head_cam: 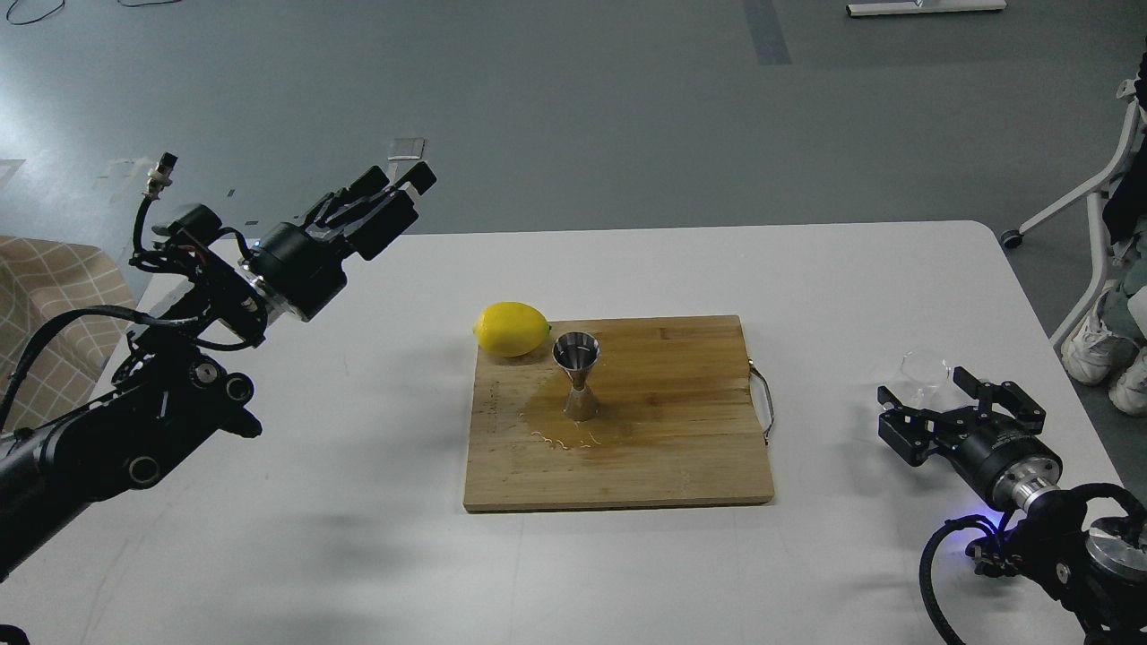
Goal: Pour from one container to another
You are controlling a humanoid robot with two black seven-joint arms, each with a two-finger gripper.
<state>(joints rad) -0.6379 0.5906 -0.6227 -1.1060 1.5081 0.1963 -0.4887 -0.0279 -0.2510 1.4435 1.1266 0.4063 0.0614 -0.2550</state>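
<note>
The clear glass cup stands on the white table at the far right, apart from the board. My right gripper is open just in front of it, one finger on either side, holding nothing. The steel jigger stands upright on the wooden cutting board, in a wet patch. My left gripper hangs high over the table's far left edge, empty. Its fingers are open.
A yellow lemon lies at the board's far left corner, close to the jigger. The board has a metal handle on its right side. The table's right edge runs just beyond the cup.
</note>
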